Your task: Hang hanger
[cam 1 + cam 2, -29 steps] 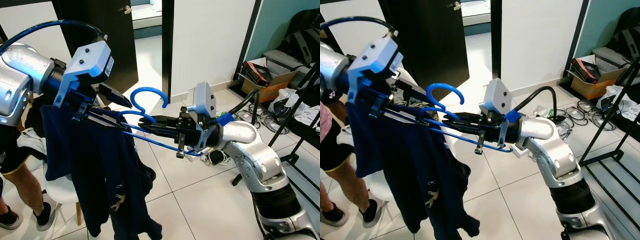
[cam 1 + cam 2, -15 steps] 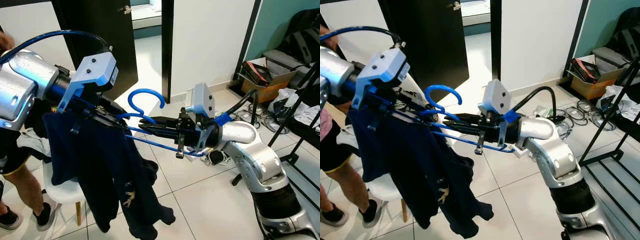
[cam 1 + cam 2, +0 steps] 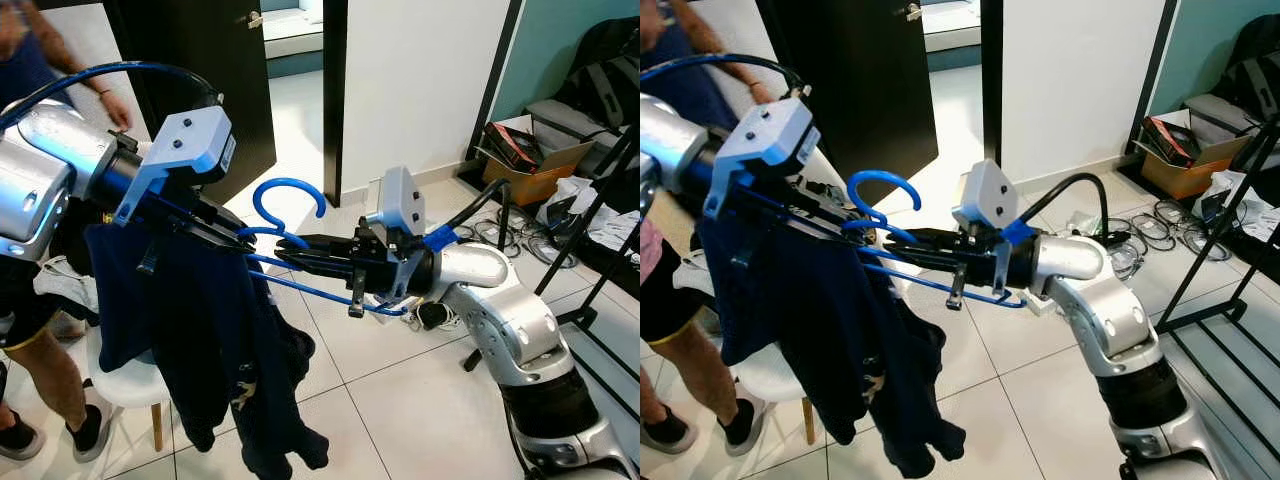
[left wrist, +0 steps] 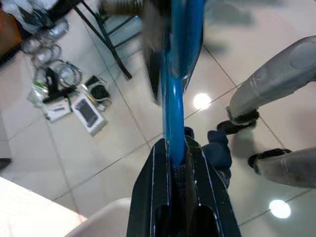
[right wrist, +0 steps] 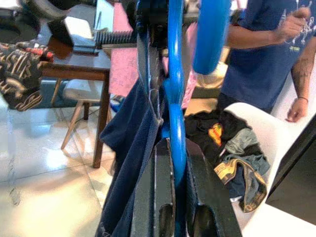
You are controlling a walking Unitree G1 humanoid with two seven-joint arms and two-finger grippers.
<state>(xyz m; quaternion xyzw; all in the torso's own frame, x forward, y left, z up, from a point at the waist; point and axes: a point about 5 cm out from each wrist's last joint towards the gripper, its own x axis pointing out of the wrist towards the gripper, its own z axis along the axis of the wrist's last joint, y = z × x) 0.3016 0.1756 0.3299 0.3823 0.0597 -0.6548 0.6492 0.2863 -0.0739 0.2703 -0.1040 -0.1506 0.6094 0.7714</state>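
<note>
Blue plastic runs between both hands at the middle of the frame: the hanger (image 3: 290, 215) sits with its hook curling upward at centre, and its lower bar slopes down toward the right. The right hand (image 3: 300, 248) reaches in from the right side and its two black fingers (image 5: 163, 197) are closed on the hanger's stem, pinching the blue rod between them. The left hand (image 3: 225, 232) comes from the upper left and its black fingers (image 4: 158, 197) are likewise clamped on a blue bar of the hanger. A dark navy garment (image 3: 200, 340) is draped over the hanger and hangs down across the lower left of the frame, its hem bunched near the bottom. Behind it at lower left stands a white chair (image 3: 125, 385), and beside that a person's leg (image 3: 45, 370) at the left edge, with an arm (image 3: 75, 65) in the upper left corner. A dark door (image 3: 210, 90) fills the upper centre-left, next to a white wall. At the right edge stand a black rack (image 3: 600, 230) and a cardboard box (image 3: 530, 165) on the tiled floor (image 3: 400, 400).
</note>
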